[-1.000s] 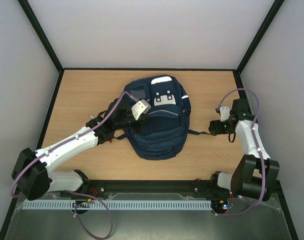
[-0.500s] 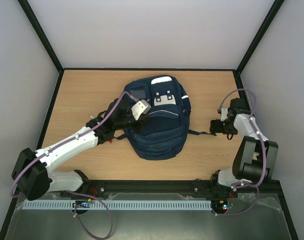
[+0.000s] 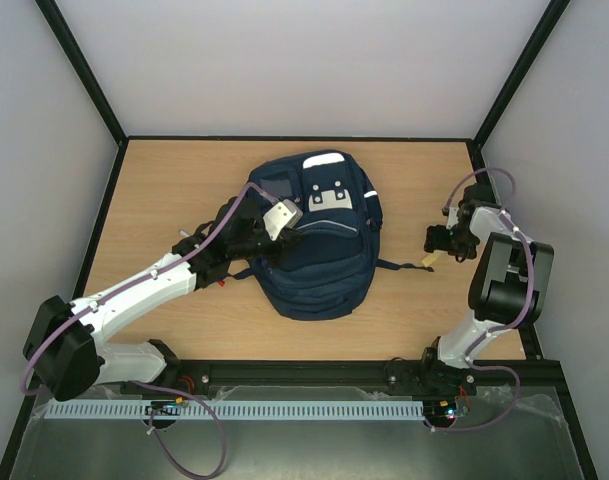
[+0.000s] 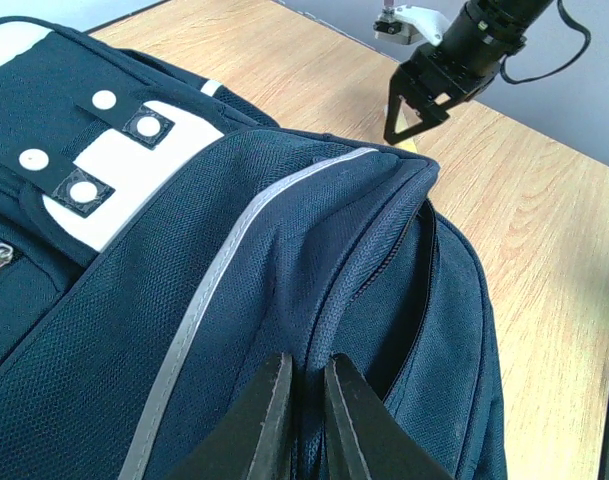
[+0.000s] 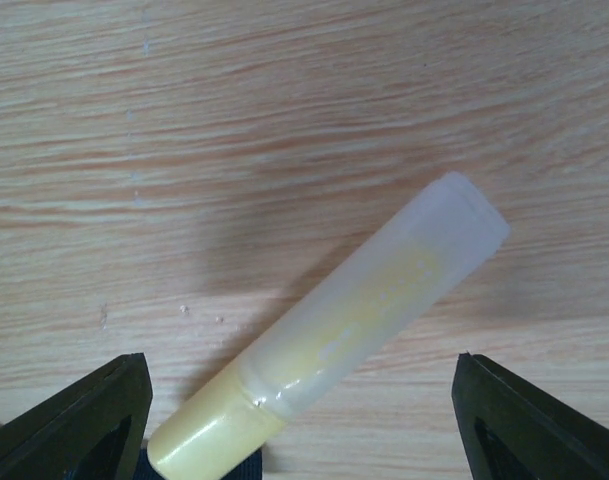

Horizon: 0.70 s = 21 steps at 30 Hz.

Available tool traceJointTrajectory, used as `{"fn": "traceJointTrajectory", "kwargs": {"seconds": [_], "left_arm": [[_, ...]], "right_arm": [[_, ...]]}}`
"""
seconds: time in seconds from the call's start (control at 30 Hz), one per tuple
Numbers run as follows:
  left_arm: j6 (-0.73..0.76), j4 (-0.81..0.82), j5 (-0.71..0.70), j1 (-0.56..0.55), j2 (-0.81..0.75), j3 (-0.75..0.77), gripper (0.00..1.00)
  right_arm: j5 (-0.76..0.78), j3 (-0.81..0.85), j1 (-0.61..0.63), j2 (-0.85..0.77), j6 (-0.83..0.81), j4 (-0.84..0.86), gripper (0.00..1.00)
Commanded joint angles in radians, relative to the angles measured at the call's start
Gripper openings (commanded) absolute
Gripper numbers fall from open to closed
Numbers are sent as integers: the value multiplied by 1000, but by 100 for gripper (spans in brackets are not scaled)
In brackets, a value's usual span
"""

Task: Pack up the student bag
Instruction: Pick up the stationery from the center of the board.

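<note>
**Student bag (image 3: 319, 235), a large navy fabric backpack with white stripes, pinched at its left side; a tube lies off to its right**

On the left, the left gripper (image 4: 306, 375) is closed on a fold of the student bag's fabric beside a zip, so a dark slit gapes just right of its fingers. The bag lies flat mid-table on the light wooden table (image 3: 184, 190).

Right of the bag, apart from its body, lies a translucent white plastic tube with a pale yellow end (image 5: 334, 340). The right gripper (image 5: 299, 415) hangs over it with jaws spread wide, one each side, touching nothing. The tube's long axis runs slantwise across the gap between the jaws, so I judge a wrist turn would be needed to close across it. This arm is clearly the nearer; the bag's opening lies to its left.

Nothing inside the slit shows. The tube's yellow end sits on dark webbing, possibly the bag's strap, cut off by the frame edge. What kind of tube it is I cannot tell.
</note>
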Motion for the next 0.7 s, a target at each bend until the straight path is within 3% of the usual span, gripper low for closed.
{"fn": "traceJointTrajectory", "kwargs": {"seconds": [0.0, 0.2, 0.33, 0.67], "left_arm": [[-21, 64, 44, 3, -48, 27, 11], [-21, 64, 46, 1, -50, 27, 11], [-21, 64, 46, 3, -49, 27, 11], [-21, 61, 47, 3, -47, 32, 11]], "right_arm": [[2, 56, -4, 57, 28, -16, 82], [-15, 98, -4, 128, 19, -24, 81], [-63, 123, -4, 167, -23, -51, 74], [-100, 72, 48, 158, -148, -79, 65]]}}
